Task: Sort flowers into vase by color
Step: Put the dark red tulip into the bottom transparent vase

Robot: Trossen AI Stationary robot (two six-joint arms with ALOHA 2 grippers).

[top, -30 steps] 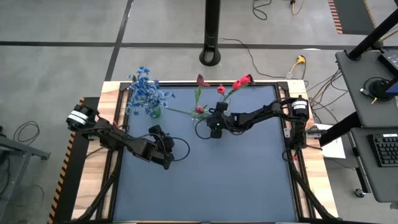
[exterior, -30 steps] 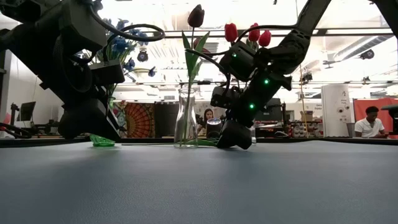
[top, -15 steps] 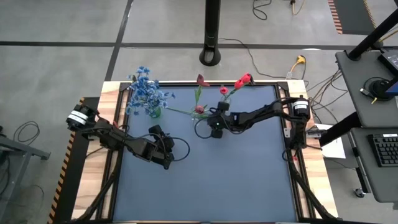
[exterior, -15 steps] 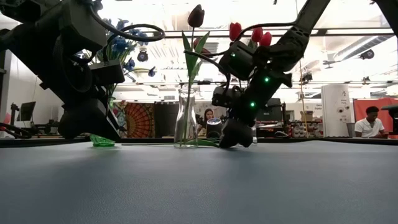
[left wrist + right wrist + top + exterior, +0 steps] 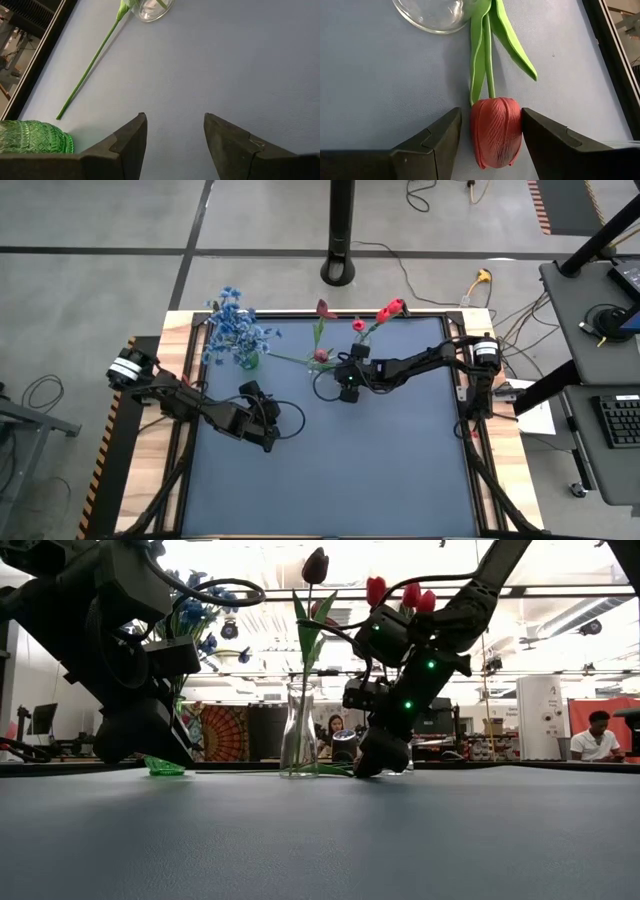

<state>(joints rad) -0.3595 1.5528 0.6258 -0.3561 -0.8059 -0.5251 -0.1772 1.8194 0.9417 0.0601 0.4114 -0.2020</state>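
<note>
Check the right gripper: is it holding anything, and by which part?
The right gripper brackets a red tulip lying on the table, fingers either side of the bud; whether it is gripped cannot be told.

1. In the right wrist view the clear vase [image 5: 437, 15] is cut off by the picture's edge; only its rounded base shows.
2. The red tulip [image 5: 495, 131] lies between the right gripper [image 5: 490, 137] fingers; whether both pads press it cannot be told.
3. In the left wrist view the green glass vase [image 5: 32, 137] is cropped at the corner, and the stem [image 5: 90, 70] on the worktop runs out of frame.
4. In the low view the left arm [image 5: 120, 650] hides most of the blue flowers [image 5: 195, 615].
</note>
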